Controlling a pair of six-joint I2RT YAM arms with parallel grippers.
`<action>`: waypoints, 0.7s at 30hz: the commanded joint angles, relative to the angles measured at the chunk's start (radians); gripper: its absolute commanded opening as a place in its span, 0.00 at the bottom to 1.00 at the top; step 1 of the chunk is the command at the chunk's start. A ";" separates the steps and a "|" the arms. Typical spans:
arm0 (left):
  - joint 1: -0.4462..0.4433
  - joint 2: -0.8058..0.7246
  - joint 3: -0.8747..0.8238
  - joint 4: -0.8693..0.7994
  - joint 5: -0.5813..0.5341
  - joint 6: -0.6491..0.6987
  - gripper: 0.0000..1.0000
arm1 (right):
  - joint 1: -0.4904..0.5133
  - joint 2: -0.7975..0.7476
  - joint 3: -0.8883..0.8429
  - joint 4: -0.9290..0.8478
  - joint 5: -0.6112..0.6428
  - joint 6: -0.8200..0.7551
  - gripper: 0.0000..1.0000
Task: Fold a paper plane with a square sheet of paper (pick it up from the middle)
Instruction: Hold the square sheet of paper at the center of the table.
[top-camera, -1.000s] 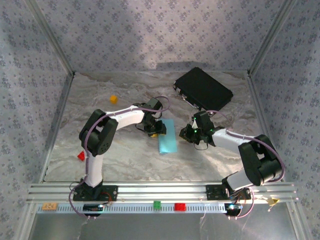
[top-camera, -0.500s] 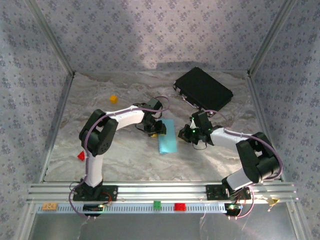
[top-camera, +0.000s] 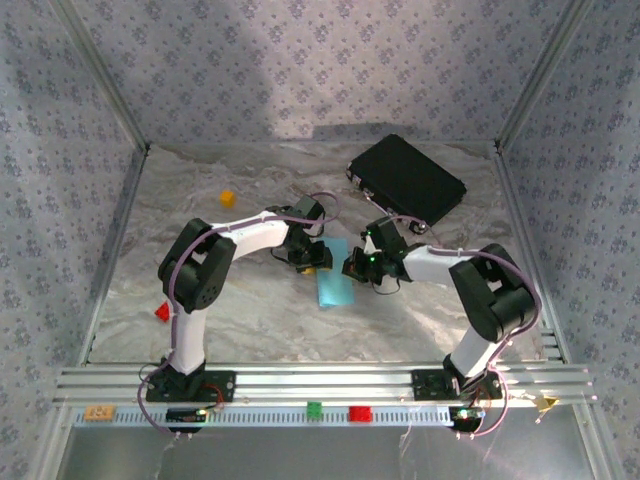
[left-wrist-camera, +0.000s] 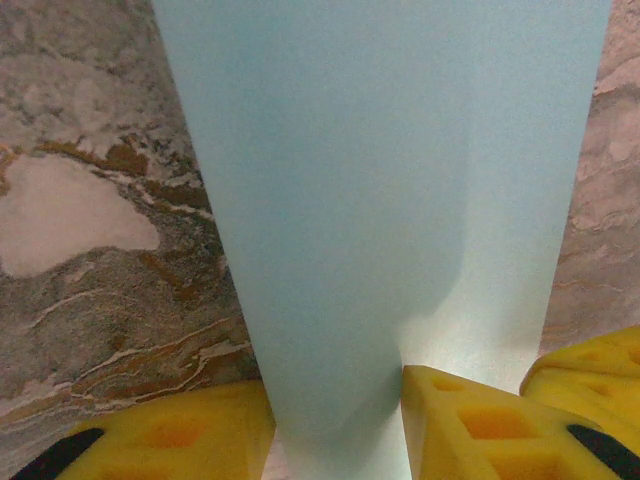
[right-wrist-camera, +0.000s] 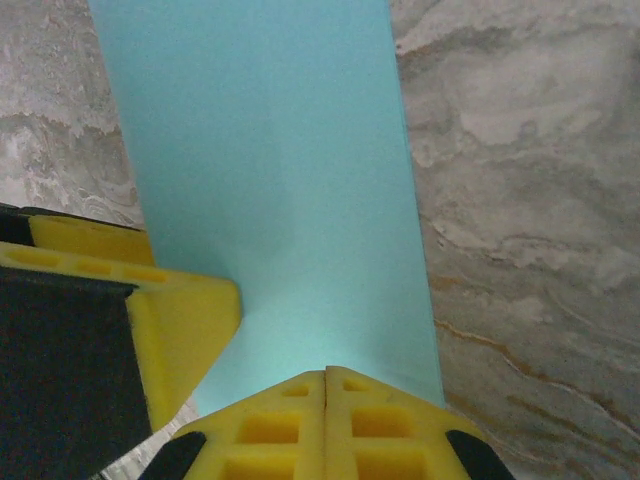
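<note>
Mid-table, slightly toward near edge: light-blue sheet of paper (top-camera: 333, 278) lies flat, folded into long strip. Left gripper (top-camera: 312, 258) at middle of strip's left edge, jaws part-open, paper running between yellow fingers (left-wrist-camera: 150, 435). Right gripper (top-camera: 352, 268) at strip's far-right edge, fingertips closed tight together on paper; actual pinch: cannot tell. Black case (top-camera: 407, 178) near far-right corner, well apart.

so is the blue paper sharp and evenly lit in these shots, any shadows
left wrist view: the light-blue sheet of paper looks soft, its left part shadowed, the right strip brighter; right wrist view: paper evenly lit with crisp edges, marble tabletop veins sharp; top external view: bright patch on the patterned back wall, black rectangular case nearly featureless
</note>
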 joint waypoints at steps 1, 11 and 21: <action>-0.013 0.110 -0.047 0.035 -0.089 0.019 0.40 | 0.007 0.029 0.044 0.003 -0.037 -0.036 0.00; -0.013 0.111 -0.047 0.036 -0.088 0.019 0.40 | 0.004 0.096 0.066 -0.042 -0.019 -0.054 0.00; -0.014 0.065 -0.042 0.036 -0.088 0.013 0.42 | -0.006 0.114 -0.012 -0.065 0.014 -0.064 0.00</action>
